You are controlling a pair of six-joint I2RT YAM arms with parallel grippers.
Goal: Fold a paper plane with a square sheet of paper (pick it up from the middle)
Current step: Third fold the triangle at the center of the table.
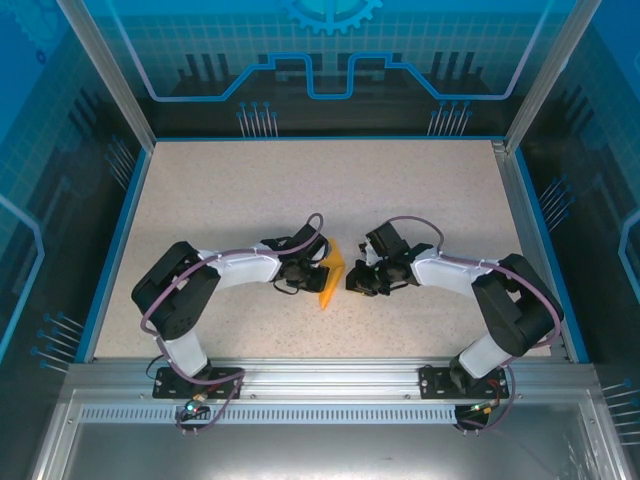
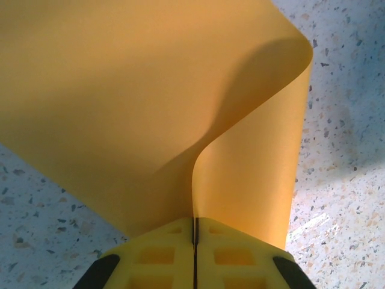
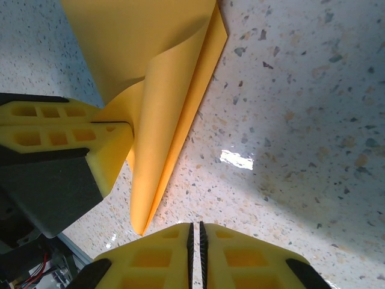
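The orange sheet of paper (image 1: 331, 276) lies between the two grippers at mid table, folded into a long pointed shape. My left gripper (image 1: 318, 270) is shut on the sheet's edge (image 2: 150, 90), with the pads (image 2: 174, 253) pressed together on it (image 2: 195, 232). One flap curls up and over to the right. In the right wrist view the paper (image 3: 162, 90) tapers to a tip on the table, with the left gripper's fingers (image 3: 66, 129) clamping it from the left. My right gripper (image 3: 195, 232) is shut on nothing, just right of that tip, low over the table (image 1: 355, 283).
The speckled tabletop (image 1: 250, 190) is bare around the arms, ringed by a blue rim and aluminium frame posts (image 1: 530, 110). Both arm bases (image 1: 190, 375) sit at the near edge.
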